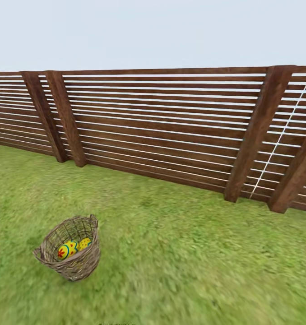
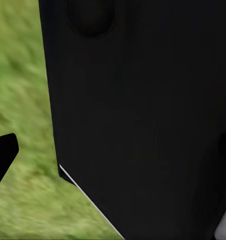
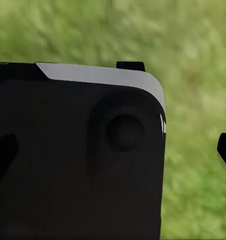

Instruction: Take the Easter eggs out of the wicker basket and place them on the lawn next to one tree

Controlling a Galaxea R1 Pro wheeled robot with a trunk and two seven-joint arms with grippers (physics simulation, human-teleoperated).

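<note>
Whether either arm's jaws are open or holding anything cannot be told; both wrist views show dark robot body over blurred grass. The wicker basket (image 1: 71, 249) sits on the lawn (image 1: 180, 266) near a slatted fence (image 1: 162, 126), eggs (image 1: 71, 248) still inside. This looks like the approach: next, drive closer and reach in.

Robot body's basically a matte black panel (image 3: 68, 165) with a round recessed boss (image 3: 125, 132) in it, and a pale grey bevelled edge (image 3: 100, 75) just beside that boss.
</note>
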